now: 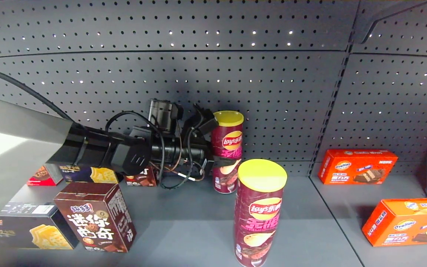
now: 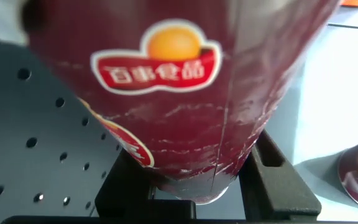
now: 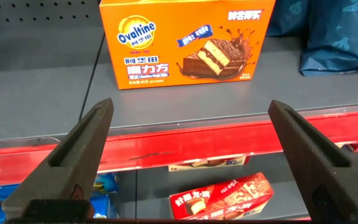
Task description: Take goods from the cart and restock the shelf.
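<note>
A maroon chips can with a yellow lid (image 1: 227,142) stands upright near the pegboard back wall, its base at shelf level. My left gripper (image 1: 225,161) is shut on its lower half, reaching in from the left. In the left wrist view the can (image 2: 185,93) sits between the black fingers (image 2: 272,180) with the gripper (image 2: 194,190) clamped around it. A second identical can (image 1: 260,211) stands in front, closer to me and slightly right. My right gripper (image 3: 191,155) is open and holds nothing, facing an orange cake box (image 3: 185,43) on a shelf.
Brown and black snack boxes (image 1: 96,218) stand on the left of the grey shelf (image 1: 184,222). Two orange boxes (image 1: 356,167) lie to the right of a divider. A red shelf edge (image 3: 166,149), a lower red box (image 3: 222,196) and blue bags (image 3: 340,31) face the right wrist.
</note>
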Robot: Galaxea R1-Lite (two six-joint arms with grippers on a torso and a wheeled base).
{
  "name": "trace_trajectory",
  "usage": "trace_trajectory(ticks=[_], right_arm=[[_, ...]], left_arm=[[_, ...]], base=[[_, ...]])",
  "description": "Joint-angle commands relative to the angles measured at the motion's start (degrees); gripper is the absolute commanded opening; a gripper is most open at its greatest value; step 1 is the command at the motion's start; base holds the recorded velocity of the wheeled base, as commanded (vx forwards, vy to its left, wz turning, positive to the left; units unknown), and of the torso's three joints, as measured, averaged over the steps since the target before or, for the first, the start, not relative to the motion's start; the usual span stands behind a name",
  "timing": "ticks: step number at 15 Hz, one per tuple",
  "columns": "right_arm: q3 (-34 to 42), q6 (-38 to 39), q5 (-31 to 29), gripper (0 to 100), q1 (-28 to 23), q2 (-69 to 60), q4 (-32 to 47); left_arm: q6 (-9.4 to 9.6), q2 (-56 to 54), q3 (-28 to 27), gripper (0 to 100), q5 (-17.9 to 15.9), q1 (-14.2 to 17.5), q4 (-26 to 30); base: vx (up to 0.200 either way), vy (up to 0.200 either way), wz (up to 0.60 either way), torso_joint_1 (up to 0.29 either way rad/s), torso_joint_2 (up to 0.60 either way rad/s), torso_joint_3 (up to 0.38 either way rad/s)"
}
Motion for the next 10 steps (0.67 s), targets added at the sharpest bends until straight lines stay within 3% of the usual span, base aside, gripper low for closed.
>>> trace_trajectory(ticks=[1,3,7,10], right_arm=[[0.0,-0.01,0.06,100,0.0,0.15,-0.01],[0.0,-0.01,0.06,100,0.0,0.15,-0.01],[0.0,-0.01,0.06,100,0.0,0.15,-0.01],[0.0,-0.01,-0.03,100,0.0,0.15,-0.01]], left_arm=[[0.01,1.29,-0.79,0,-1.25,0.1,-0.04],[0.01,1.82,-1.05,0,-3.89,0.1,-0.21],[0.18,2.78,-1.93,0,-5.56,0.27,-0.48],[2.56,3.22,-3.07,0,-6.44,0.36,-0.04]], base=[[0.0,0.0,0.0,0.0,0.0,0.0],[0.0,0.0,0.0,0.0,0.0,0.0],[0.0,0.0,0.0,0.0,0.0,0.0],[0.0,0.0,0.0,0.0,0.0,0.0]])
